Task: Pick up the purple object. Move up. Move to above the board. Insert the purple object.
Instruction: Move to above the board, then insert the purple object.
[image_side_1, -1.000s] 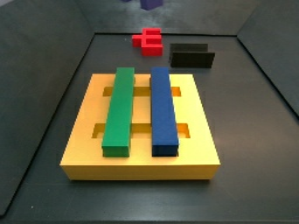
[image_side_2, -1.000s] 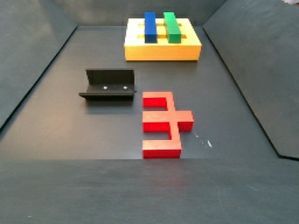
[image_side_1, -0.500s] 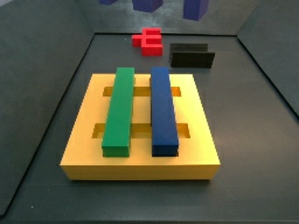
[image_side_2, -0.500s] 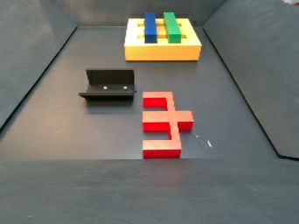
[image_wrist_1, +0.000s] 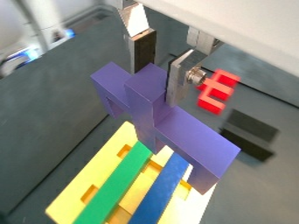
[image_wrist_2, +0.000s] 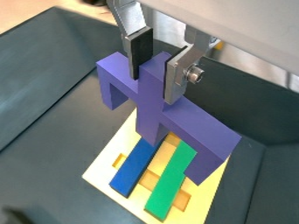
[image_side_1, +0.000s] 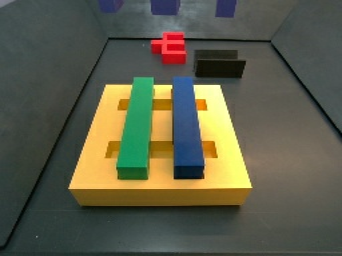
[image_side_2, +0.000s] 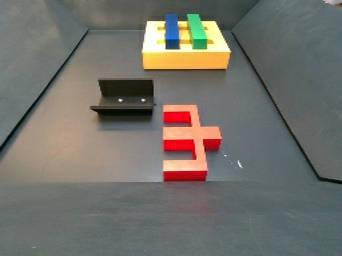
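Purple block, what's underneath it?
Under the purple block, held by the end effector, lies the yellow board with the green bar and blue bar. The block hides the board's far part.

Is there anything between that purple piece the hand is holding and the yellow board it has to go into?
Nothing visible. The hand grips the purple object by its centre stub, in the air above the board. Only open air lies between them. The green bar and blue bar already lie in the board.
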